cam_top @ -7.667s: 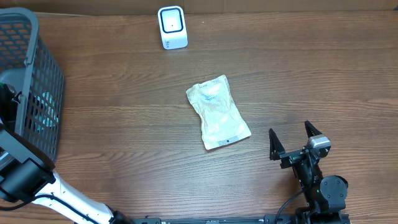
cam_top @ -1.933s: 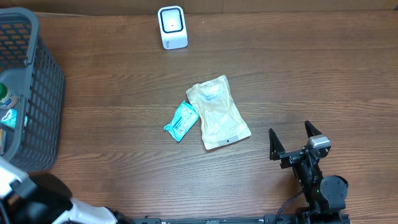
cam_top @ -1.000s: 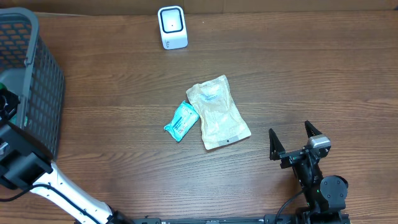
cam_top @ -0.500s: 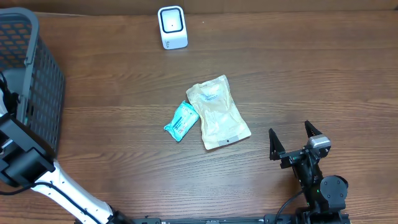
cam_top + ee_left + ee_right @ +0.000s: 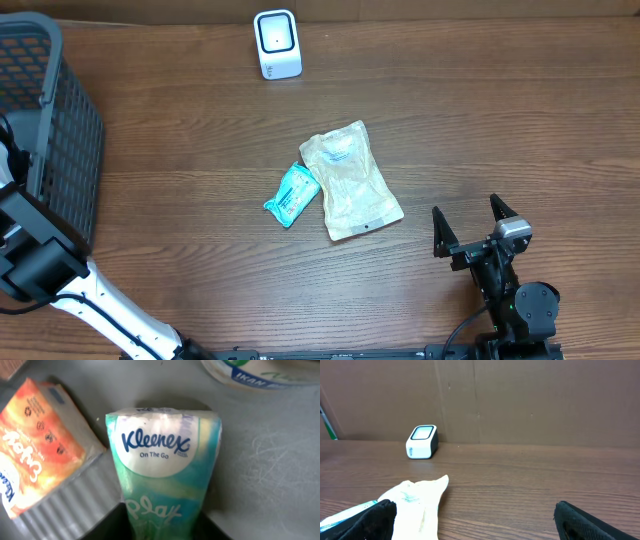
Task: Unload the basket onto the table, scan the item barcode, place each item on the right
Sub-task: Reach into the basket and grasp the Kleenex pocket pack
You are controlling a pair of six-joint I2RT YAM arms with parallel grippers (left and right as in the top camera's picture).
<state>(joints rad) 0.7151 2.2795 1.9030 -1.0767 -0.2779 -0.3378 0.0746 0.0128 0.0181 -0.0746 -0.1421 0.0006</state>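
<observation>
Your left gripper (image 5: 160, 512) is down inside the basket (image 5: 70, 150). Its two dark fingers stand on either side of the near end of a Kleenex pack (image 5: 165, 455). They sit right against the wrapper, but you cannot tell from the wrist view whether they are pressing on it or only flanking it. The pack is green and white, lies flat on the grey basket floor (image 5: 270, 460) and points away from the gripper with its logo face up.

Just left of the pack, touching or nearly touching its side, lies an orange tissue pack (image 5: 35, 455) at a slant. At the far right is the edge of a white round container (image 5: 260, 372) with blue lettering, apart from the pack. From overhead, only the left arm (image 5: 40, 270) shows at the left edge of the table, reaching into the basket; the gripper itself is hidden there.

Your right gripper (image 5: 466, 208) hangs over the near right of the table with its fingers spread wide and nothing between them.

In the middle of the table (image 5: 500, 110) lies a beige pouch (image 5: 350, 178). A teal packet (image 5: 292, 195) rests against its left edge. The scanner (image 5: 277, 44) stands upright at the far edge, well apart from both and well to the right of the basket.
</observation>
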